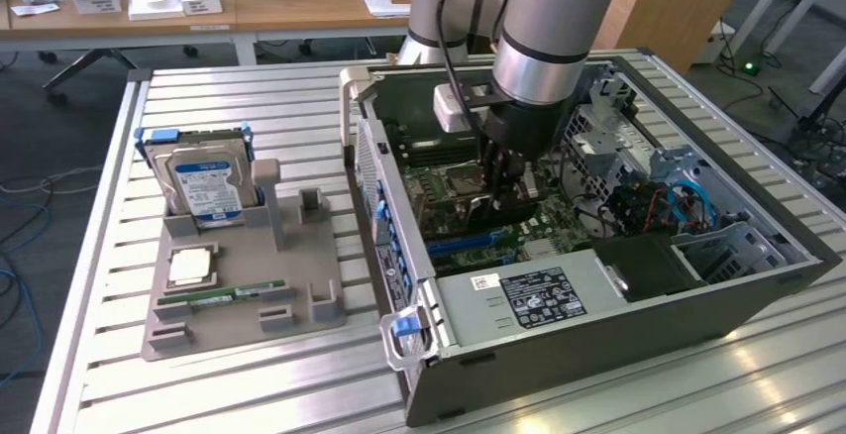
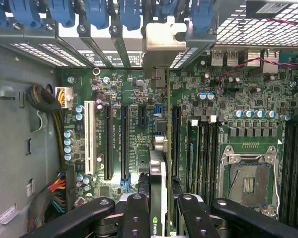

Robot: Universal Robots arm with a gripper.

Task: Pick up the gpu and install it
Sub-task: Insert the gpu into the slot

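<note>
Desk: slatted metal top; carries everything listed below except the last entry.
Computer case: lies on its side at the exterior view's right, the side panel off and the interior facing up.
Blue latch: on the near corner of the case.
Power supply: grey box with a white-printed label, in the near end of the case.
Tray: grey moulded holder, just beside the case on the exterior view's left.
RAM stick: slim green strip, on edge in a near slot of the tray.
Processor chip: square, silvery, lying flat just behind the RAM stick.
Hard drive: silver with a blue label, standing on edge at the tray's far end.
Tool: lowered inside the case, fingers closed on both faces of the gpu.
Gpu: held on edge over the motherboard, between the long black expansion slots and the memory slots; whether it sits in a slot cannot be told.
Bracket: silvery end of the gpu, up against the rear row of blue clips.
Processor socket: metal-framed, beyond the memory slots.
Arm: grey tube with pale blue caps, coming down into the case.
Far desk: wooden, holding small boxes and a black round base.
</note>
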